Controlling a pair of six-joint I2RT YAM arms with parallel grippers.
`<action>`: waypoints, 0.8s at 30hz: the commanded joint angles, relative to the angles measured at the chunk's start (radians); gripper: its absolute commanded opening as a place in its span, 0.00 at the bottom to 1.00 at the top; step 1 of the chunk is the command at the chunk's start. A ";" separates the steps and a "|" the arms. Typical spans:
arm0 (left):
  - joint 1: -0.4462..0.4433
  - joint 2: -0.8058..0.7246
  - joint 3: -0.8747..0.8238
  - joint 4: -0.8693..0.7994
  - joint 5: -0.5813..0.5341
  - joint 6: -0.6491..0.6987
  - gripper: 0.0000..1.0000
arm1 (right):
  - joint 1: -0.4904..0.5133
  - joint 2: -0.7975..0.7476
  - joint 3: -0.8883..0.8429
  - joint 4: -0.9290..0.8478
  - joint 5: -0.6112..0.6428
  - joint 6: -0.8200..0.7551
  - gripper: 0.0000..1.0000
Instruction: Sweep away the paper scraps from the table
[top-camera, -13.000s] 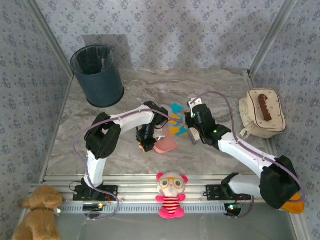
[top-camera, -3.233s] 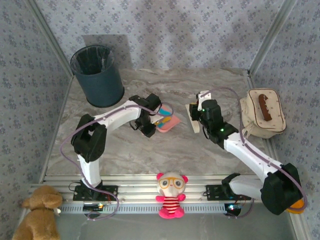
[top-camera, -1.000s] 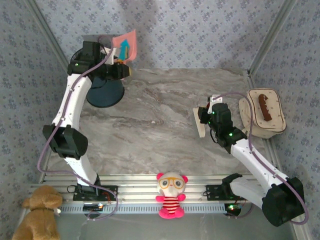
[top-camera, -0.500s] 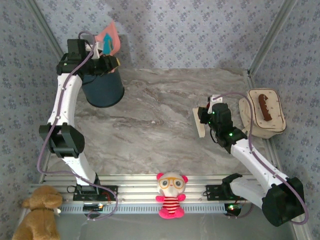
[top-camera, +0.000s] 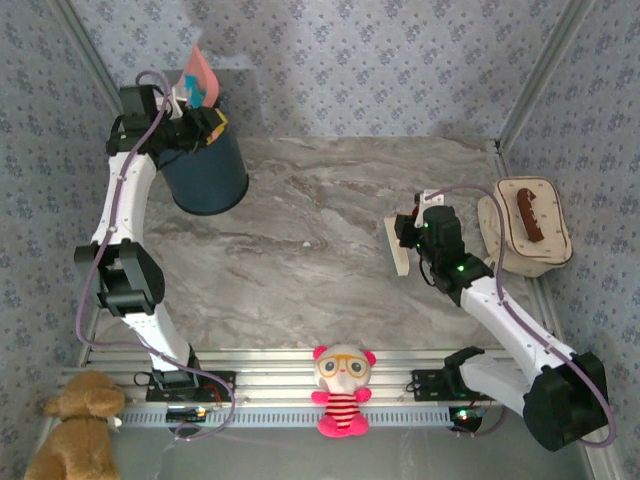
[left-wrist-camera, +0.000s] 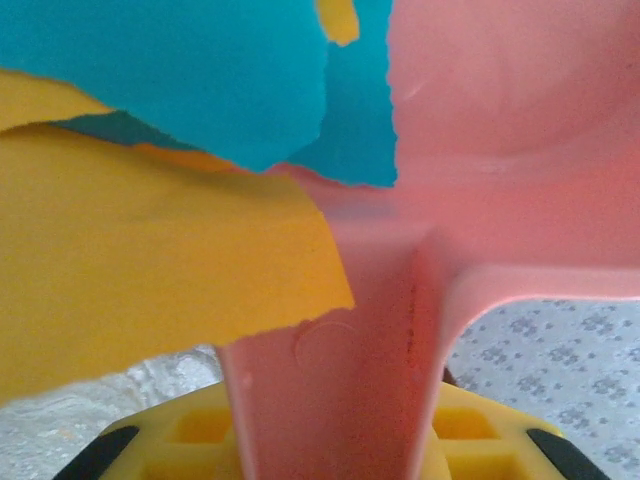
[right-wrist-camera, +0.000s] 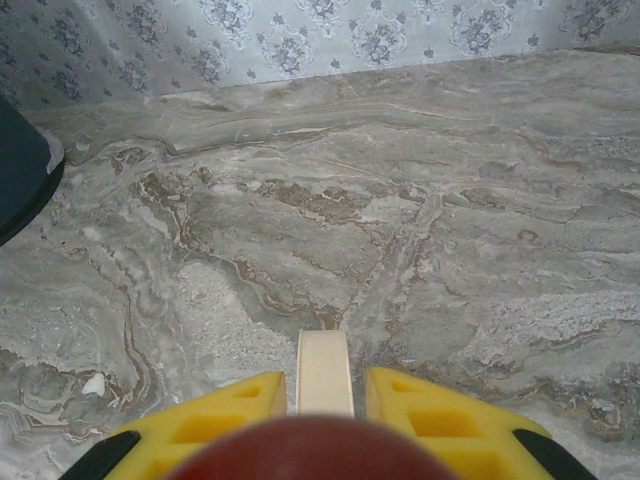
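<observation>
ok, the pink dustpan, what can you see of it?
The dustpan is smooth pink plastic, a shallow scoop with a flat handle. The left gripper is shut on the handle and holds it tipped steeply over the dark bin at the far left corner of the table. Orange and blue paper scraps lie against its inside.
</observation>
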 joint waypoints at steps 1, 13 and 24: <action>0.004 0.003 -0.008 0.130 0.054 -0.090 0.00 | -0.006 0.000 -0.004 0.011 -0.014 0.020 0.00; 0.006 0.009 -0.090 0.334 0.069 -0.276 0.00 | -0.008 0.010 -0.009 0.019 -0.020 0.023 0.00; 0.005 0.006 -0.180 0.552 0.054 -0.481 0.00 | -0.008 0.019 -0.006 0.021 -0.024 0.025 0.00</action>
